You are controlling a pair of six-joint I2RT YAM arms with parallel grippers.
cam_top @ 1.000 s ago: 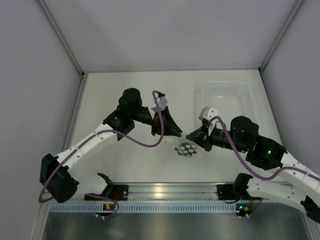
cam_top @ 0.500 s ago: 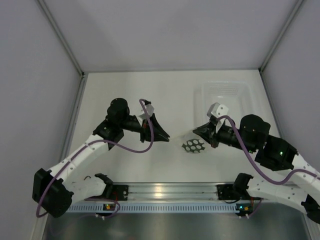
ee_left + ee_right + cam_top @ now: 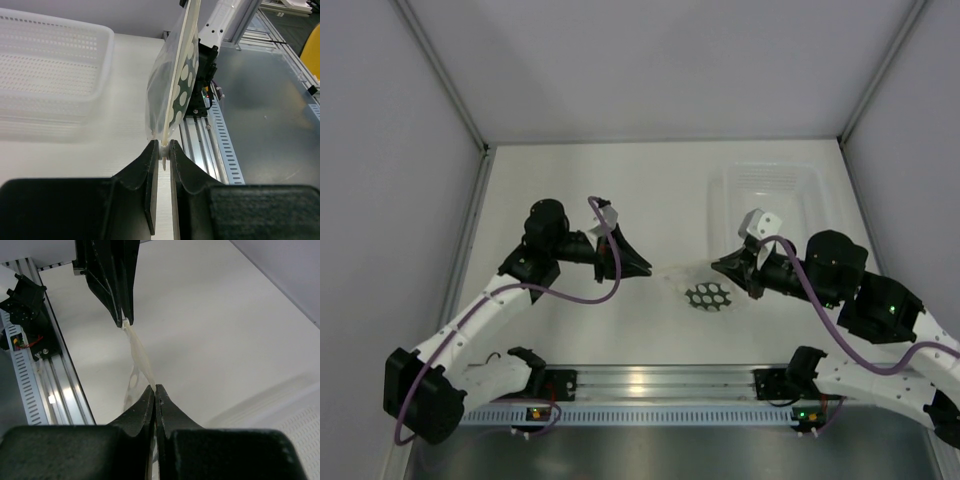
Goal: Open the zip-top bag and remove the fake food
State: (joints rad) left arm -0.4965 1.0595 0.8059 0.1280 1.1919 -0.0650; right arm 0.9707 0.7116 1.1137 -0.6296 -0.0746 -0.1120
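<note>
**Bag pulled taut between two pinches, mouth still closed**

The zip-top bag hangs well above the table, near the middle and close in front of the arms, stretched edge to edge between the grippers. Its spotted panel droops below the line of pull. A dark patch behind the white spots may be the fake food, but I cannot tell for sure.

The left gripper is clamped on one thin lip of the bag, and the right gripper is closed tight on the same top edge, further along. The clear tray sits well apart, behind the right arm.

To do this step well, the two pinches should draw straight apart, level and slow. That way the top edge stays taut without either end slipping out. The bag's body should stay hanging downward so nothing spills early.

Compared with a second ago, both grippers have backed away from each other, the left one farther. The bag was slack and bunched between them then, and now it spans a wider gap.
</note>
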